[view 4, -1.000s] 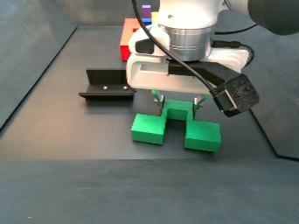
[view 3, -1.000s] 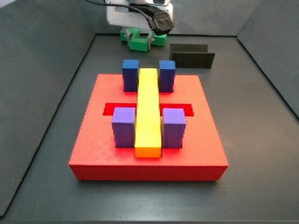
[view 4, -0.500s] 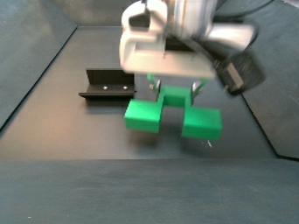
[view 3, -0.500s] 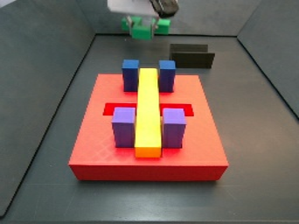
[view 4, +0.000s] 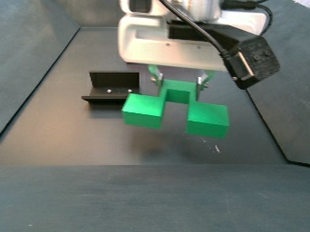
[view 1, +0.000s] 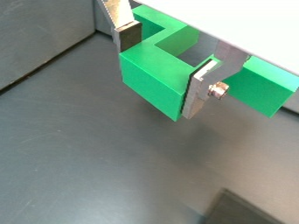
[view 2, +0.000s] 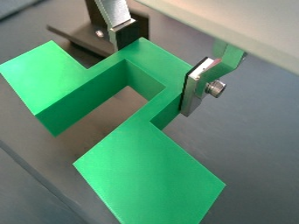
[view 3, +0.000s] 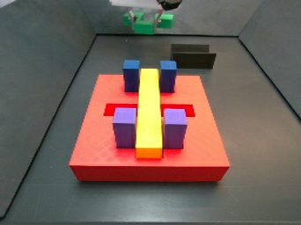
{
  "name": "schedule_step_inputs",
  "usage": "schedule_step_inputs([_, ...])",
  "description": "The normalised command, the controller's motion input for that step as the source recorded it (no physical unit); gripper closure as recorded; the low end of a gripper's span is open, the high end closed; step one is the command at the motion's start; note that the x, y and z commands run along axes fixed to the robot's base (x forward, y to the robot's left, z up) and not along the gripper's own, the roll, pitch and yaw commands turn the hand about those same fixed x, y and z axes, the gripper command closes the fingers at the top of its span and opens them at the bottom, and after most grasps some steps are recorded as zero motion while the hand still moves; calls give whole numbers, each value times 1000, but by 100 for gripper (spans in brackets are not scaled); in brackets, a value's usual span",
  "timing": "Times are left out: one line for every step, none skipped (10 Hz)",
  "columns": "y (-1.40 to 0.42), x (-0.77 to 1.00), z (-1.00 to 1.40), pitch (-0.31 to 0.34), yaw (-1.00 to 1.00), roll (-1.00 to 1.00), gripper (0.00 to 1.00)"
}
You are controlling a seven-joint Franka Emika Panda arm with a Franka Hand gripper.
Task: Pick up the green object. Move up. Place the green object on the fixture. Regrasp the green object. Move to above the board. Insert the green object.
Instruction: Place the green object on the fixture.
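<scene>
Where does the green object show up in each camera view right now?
Wrist view: green object between the gripper fingers.
Wrist view: it fills the picture, clamped at its middle.
Side view: at the top edge, beyond the board.
Side view: centre, lifted off the floor.
Shared landmark: the fixture.

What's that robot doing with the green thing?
The robot's claw is shut on the green object and holds it in the air above the dark floor. In both wrist views the silver fingers pinch its narrow middle part. The fixture, a dark bracket, stands on the floor off to one side, with nothing on it. The red board with its yellow bar and blue and purple blocks waits farther away.
</scene>
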Motion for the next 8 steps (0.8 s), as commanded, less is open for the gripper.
schedule_step_inputs([120, 563, 223, 0, -163, -897, 100])
schedule_step_inputs([123, 614, 269, 37, -191, -934, 100])
schedule_step_inputs([43, 651, 160, 0, -157, -920, 100])
schedule_step_inputs([0, 546, 77, -14, -60, -820, 100])
schedule_step_inputs([-117, 503, 143, 0, 0, -626, 100])
schedule_step_inputs([-214, 480, 143, 0, 0, -391, 100])
schedule_step_inputs([-269, 560, 83, 49, 34, -243, 100])
schedule_step_inputs([-269, 617, 131, 117, 46, -263, 100])
